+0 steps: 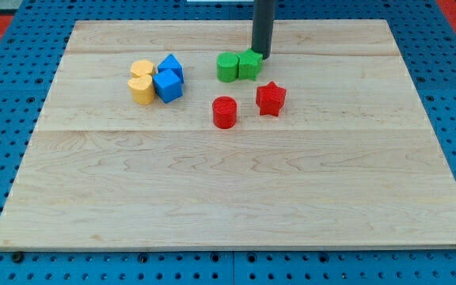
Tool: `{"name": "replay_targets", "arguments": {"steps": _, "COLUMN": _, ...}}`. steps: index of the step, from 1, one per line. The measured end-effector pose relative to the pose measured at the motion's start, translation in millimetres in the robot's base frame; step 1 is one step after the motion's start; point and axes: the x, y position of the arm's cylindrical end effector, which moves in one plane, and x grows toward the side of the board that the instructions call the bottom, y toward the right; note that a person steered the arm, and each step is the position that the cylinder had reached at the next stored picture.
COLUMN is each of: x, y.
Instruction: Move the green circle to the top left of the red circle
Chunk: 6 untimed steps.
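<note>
A: Where is my tip sitting?

B: It is resting at the upper right of the green pair — touching, or all but touching, the far side of the right-hand green block. The rod is bare, with nothing to open or close, so it is only leaning against that block, not holding anything.

A: And the green circle?

B: It is sitting just left of the other green block, the two pressed together. Taking the red circle as landmark: the green circle is lying directly above it, well apart, barely offset to either side.

A: So the task is standing how?

B: Partly along, I am judging. The green circle is already lying above the red circle, but it is not yet reading as upper left — it is needing a shift toward the view's left. My tip is working from the right-hand side, which is suiting a leftward push, though the second green block is standing between tip and circle.

A: Anything crowding the route?

B: The red star is sitting to the right of the red circle, out of the way. Up and to the left of the red circle, the two blue blocks and the two yellow blocks are clustering — a long push is risking contact there. The wooden board below the red circle is not figuring in this move.
</note>
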Motion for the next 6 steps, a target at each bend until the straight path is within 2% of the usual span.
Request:
{"name": "replay_targets", "arguments": {"steps": 1, "x": -10, "y": -6}}
{"name": "replay_targets", "arguments": {"steps": 3, "x": -25, "y": -54}}
{"name": "replay_targets", "arguments": {"steps": 4, "x": 12, "y": -79}}
{"name": "replay_targets", "arguments": {"steps": 5, "x": 67, "y": -71}}
{"name": "replay_targets", "arguments": {"steps": 6, "x": 84, "y": -52}}
